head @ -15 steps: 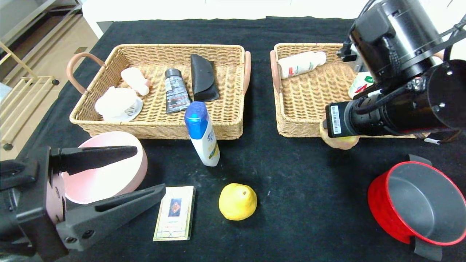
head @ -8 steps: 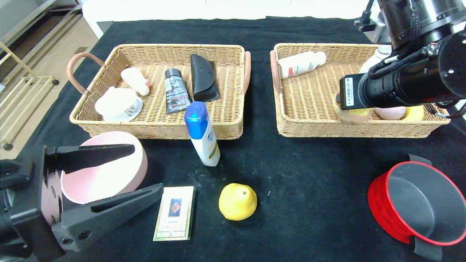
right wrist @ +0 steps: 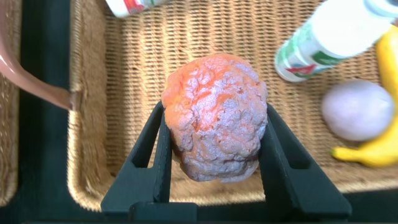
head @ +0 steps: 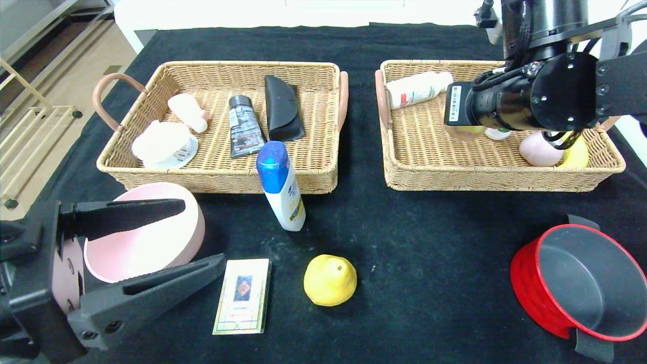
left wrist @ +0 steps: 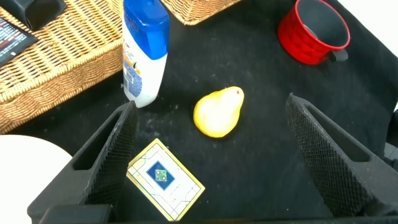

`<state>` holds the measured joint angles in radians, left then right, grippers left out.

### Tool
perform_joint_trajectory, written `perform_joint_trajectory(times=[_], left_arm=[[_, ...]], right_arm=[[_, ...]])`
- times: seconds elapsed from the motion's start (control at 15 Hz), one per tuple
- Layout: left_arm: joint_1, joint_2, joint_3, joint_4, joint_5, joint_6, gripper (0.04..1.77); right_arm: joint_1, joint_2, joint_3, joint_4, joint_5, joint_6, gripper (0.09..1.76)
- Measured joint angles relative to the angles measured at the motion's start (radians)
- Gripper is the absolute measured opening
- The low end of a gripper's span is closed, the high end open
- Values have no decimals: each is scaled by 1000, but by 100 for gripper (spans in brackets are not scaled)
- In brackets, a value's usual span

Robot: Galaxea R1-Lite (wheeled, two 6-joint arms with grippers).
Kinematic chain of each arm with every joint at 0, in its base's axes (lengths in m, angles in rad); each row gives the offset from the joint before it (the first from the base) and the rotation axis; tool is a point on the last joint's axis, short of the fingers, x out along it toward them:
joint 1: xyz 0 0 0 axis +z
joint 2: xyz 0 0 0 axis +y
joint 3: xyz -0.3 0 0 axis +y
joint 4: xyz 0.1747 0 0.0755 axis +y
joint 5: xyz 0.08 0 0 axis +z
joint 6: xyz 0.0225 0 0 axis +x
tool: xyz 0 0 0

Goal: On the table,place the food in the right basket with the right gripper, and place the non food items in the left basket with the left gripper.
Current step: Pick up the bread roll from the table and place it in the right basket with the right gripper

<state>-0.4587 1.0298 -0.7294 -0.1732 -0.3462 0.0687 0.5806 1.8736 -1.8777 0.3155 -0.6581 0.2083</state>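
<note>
While the right gripper (right wrist: pixel 214 134) hangs over the right basket (head: pixel 434 174) with its jaws pinching a lumpy orange-brown food item (right wrist: pixel 214 115), unreleased, a yellow pear (head: pixel 330 279) waits on the worktop (head: pixel 404 242) near the spread-jawed left gripper (head: pixel 151 242), alongside shampoo bottle (head: pixel 279 184), card box (head: pixel 242 296) and bowls.

A black cloth (head: pixel 394 232) covers the table, speckled with pale scuffs near its middle. Beyond its far edge runs a white surface (head: pixel 212 12) — brightly lit. Off to the left lies a tan wood-look floor (head: pixel 60 81), with a pale yellow metal rack (head: pixel 30 121) — its frame standing just beside the table.
</note>
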Motion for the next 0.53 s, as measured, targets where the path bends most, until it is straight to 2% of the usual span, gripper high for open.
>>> perform_joint_trajectory(times=[0.53], left_arm=[[-1,0,1,1,0,1,172]], right_arm=[[-28,100,-42,-141,1,-67,87]])
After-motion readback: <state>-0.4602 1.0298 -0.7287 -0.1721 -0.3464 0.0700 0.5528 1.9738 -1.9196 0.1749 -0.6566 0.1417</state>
